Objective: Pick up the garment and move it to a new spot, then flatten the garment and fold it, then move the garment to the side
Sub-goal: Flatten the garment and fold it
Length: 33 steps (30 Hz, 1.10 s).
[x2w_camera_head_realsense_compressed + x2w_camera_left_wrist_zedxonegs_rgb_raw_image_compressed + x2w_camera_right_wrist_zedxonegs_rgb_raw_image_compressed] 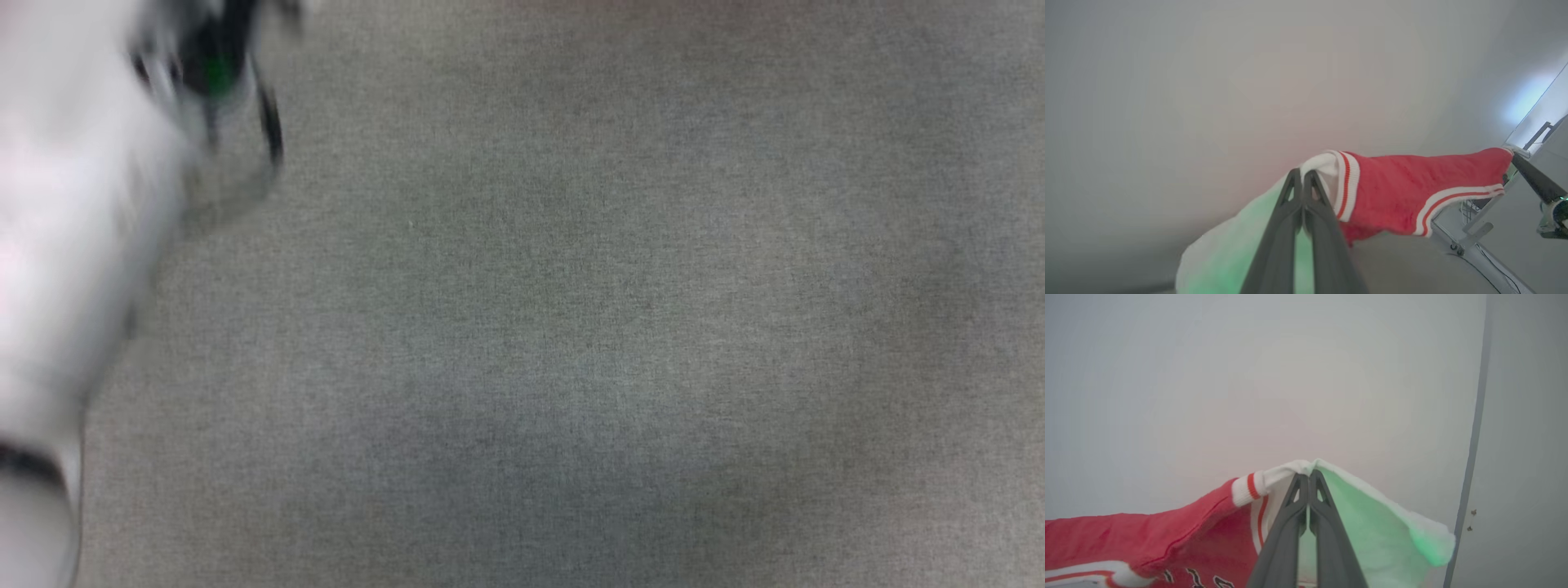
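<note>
Head view: a blurred pale forearm (73,245) runs down the left edge. At its top end is a dark smeared part with a green light, and the jaws cannot be told there. To the right of it is grey table top (571,327).

Left wrist view: the left gripper (1302,173) has its fingers pressed together, clamped on the white sleeve beside the white-and-red striped trim of the jersey (1400,192). A white panel hangs down left of the fingers, tinted green. The jersey is held up in the air between both grippers. Its red cloth stretches rightward, sagging a little in the middle, with a double white stripe along the lower hem. At the right edge the right gripper (1519,161) pinches the far white sleeve. A pale wall (1208,102) stands behind. At lower right there is a metal stand (1470,230) on a caster, with cables beside it.

Right wrist view: the red body of the jersey comes in from the lower left, with black number print at the bottom edge and a white stripe low on the left. A white cuff with a red band leads up to the fingertips. The right gripper's fingers are closed tight on the white edge at the top fold. To their right a white panel droops, green-tinted. A grey vertical strip on the wall is far right.
</note>
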Tool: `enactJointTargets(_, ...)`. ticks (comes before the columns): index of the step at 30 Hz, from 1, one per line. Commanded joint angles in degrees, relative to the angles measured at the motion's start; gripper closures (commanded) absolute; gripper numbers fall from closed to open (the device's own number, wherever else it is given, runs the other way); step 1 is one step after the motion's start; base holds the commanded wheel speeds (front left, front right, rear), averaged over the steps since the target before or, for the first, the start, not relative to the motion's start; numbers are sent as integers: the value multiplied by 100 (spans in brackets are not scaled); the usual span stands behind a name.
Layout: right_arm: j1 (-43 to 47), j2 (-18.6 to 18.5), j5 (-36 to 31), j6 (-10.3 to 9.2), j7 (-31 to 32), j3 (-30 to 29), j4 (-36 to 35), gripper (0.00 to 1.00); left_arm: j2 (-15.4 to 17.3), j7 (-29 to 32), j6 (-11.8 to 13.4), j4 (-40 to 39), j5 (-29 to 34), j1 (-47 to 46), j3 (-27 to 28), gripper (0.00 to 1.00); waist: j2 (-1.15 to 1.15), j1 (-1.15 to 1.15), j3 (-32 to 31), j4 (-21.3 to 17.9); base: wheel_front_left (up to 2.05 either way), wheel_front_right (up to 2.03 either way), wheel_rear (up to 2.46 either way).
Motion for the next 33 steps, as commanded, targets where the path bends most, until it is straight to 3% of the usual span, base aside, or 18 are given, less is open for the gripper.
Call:
enactJointTargets(1,162,-49,83,-8,-2,19,-55,100,91,-4,-17,-95,-47,213,-45,100,0,0,-31,-6,0,0,0)
enactJointTargets(10,2720,-982,986,-8,266,743,-1616,100,1284,97,-18,-2176,-330,2797,-1049,100,0,0,-256,-79,0,0,0)
enactJointTargets(13,3400,-1342,1322,-8,548,905,-2159,100,1652,64,-17,-2612,-304,3300,-1322,100,0,0,-347,-111,0,0,0)
enactJointTargets(20,4844,-2232,1721,-8,1063,1038,-3220,100,2160,107,-14,-3401,-218,4042,-1756,100,0,0,-499,-99,0,0,0)
enactJointTargets(27,6168,-2875,2022,-8,1539,970,-4151,100,2732,226,282,-4211,-161,4526,-1955,100,0,0,-487,-114,0,0,0)
enactJointTargets(33,7079,-3204,2296,-8,1976,854,-4707,100,3232,408,637,-5040,-114,4921,-2067,100,0,0,-416,-115,0,0,0)
